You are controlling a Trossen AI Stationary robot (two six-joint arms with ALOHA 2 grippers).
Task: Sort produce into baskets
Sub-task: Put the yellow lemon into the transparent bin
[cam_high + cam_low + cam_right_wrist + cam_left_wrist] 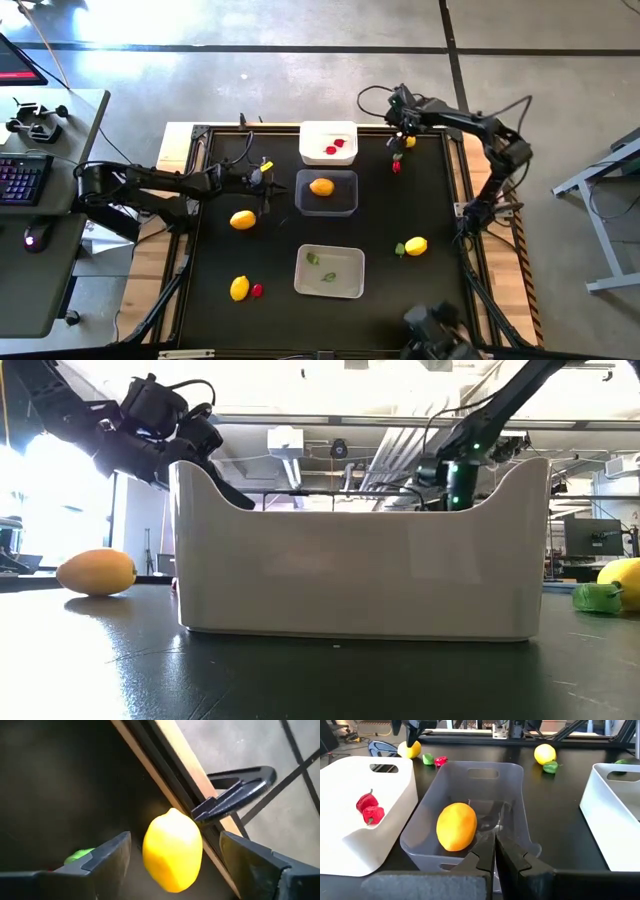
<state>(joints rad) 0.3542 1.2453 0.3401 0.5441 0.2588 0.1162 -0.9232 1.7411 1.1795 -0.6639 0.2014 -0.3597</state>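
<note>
with my right gripper [172, 857] spread wide and empty, the lemon [172, 851] sits between its fingers near the white basket [346, 129], long axis along them; left gripper [495, 851], shut, is farther off.

The high view is looking straight down on the whole table [200, 300]. The low view is sitting at tabletop height, close against the pale grey basket [360, 580], facing the room. The left wrist view is looking across the clear basket [470, 785], also seen from above. The right wrist view is hovering close over a lemon [172, 849].
</note>
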